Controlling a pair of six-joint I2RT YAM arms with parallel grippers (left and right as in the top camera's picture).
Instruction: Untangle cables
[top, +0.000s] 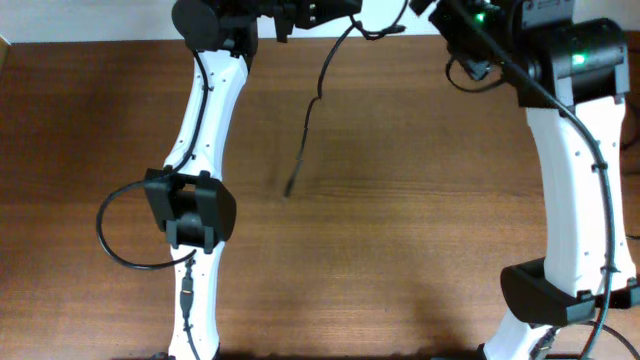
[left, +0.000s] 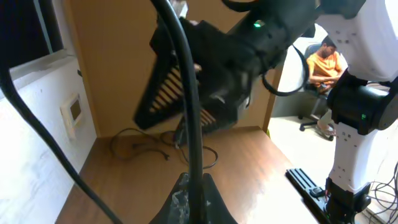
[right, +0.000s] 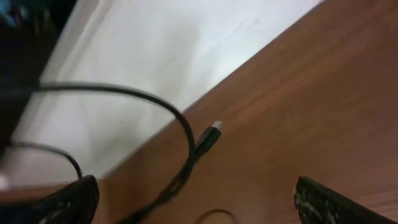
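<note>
Where the left arm (top: 205, 110) stretches up to the far edge of the tabletop (top: 80, 120), the left tool (top: 318, 10) sits near the middle of that edge. In the left wrist view its fingers (left: 177, 202) are pressed together on a thin black cable (left: 189, 112) that rises straight out from between them. Behind it, other cables (left: 134, 146) lie in loose loops on the tabletop, close to the edge that meets a wooden panel.

Seen from overhead, the cable (top: 312, 95) drops from the far edge toward the middle of the tabletop in a slack, kinked line, and its plug (top: 290, 185) is the end farthest from that edge. Whether the plug touches the wood cannot be told.

Further right along the far edge, a short stretch of cable ends short of the right tool (top: 442, 14), which sits towards the far right corner. In the right wrist view the right tool (right: 196, 190) has its fingers (right: 336, 202) well apart. A cable curves down between them without being pinched, and a silver-tipped plug (right: 215, 127) lies above the wood, near the tabletop's pale edge.
</note>
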